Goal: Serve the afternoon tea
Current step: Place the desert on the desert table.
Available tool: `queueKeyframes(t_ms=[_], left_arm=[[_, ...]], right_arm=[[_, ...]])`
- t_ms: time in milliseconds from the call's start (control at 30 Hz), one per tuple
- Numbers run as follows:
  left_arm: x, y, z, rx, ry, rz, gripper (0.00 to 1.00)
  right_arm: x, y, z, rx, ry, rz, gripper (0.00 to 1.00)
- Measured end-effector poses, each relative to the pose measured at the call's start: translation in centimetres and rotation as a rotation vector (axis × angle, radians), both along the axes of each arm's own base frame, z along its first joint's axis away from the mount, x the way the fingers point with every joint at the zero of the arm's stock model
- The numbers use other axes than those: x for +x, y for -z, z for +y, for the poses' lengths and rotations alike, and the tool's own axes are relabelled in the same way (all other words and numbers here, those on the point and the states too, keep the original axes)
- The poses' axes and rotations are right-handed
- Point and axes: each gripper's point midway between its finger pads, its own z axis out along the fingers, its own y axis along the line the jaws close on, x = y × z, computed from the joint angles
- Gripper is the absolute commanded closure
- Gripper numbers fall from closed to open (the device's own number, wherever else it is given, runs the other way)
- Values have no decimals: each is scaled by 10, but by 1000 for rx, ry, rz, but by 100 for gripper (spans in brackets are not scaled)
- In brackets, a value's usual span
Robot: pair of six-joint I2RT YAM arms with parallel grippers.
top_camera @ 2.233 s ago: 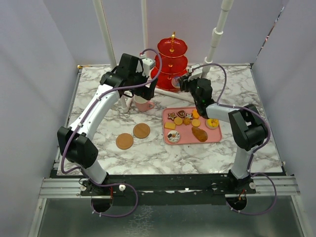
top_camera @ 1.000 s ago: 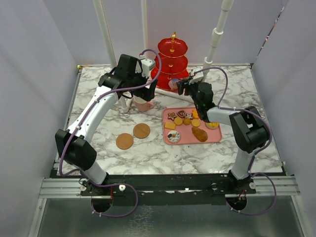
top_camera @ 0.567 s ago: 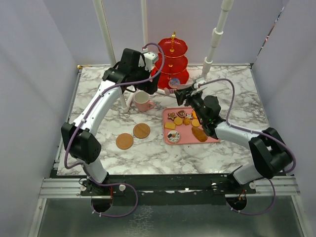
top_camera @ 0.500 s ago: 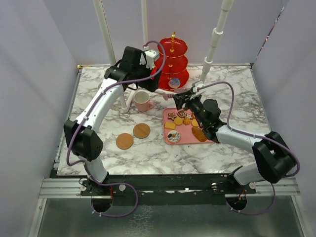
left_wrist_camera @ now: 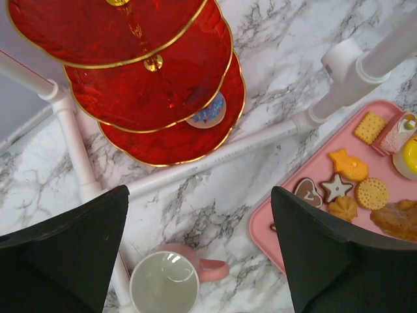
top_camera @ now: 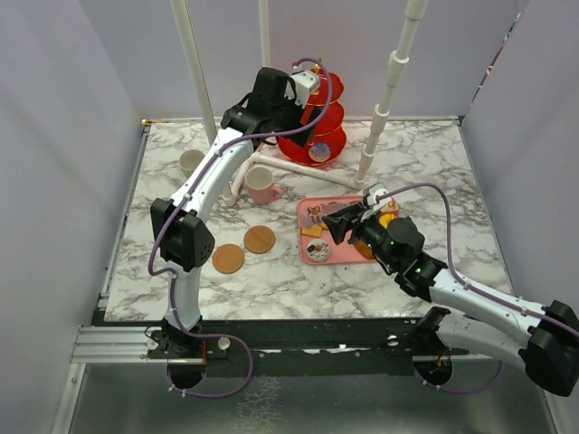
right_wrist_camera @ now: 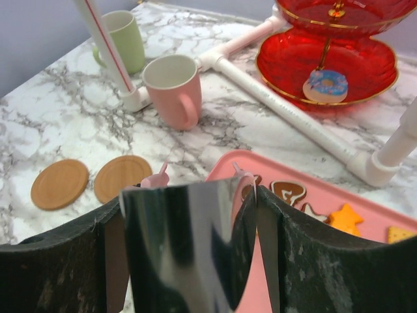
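Since the preceding second, the right arm has withdrawn from the stand (left_wrist_camera: 163, 98) toward the near edge of the table (top_camera: 407, 154), and the left arm has swung from the pink mug (right_wrist_camera: 172, 88) to a position over the stand. One blue-iced donut (left_wrist_camera: 207, 109) lies on the bottom tier, so loading has begun; the upper two tiers appear empty. The right end effector (right_wrist_camera: 189, 208) is at medium width, clamped on a shiny metal tool (right_wrist_camera: 176, 241) with pink tips, probably tongs, above the pink tray (left_wrist_camera: 293, 156) right of table centre. The left end effector (left_wrist_camera: 199, 195) is spread wide and holds nothing. The stand is translucent red with gold rims and stands upright at the middle of the far edge. The green mug (right_wrist_camera: 124, 40) sits toward the far left corner. Both coasters (right_wrist_camera: 60, 184) (right_wrist_camera: 122, 177) lie bare, left of centre, so the mugs remain to be placed.
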Motion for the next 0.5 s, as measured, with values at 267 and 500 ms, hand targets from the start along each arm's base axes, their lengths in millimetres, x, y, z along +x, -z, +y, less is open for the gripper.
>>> queueKeyframes(t_ms=[267,500], left_arm=[[19,-26,-3,31,45,-137,14],[40,-32,-8,127,105,-270,14]], right_arm=[[-27,28,-3,-61,-36,131,33],[-37,47,-11,-98,-29,182,32]])
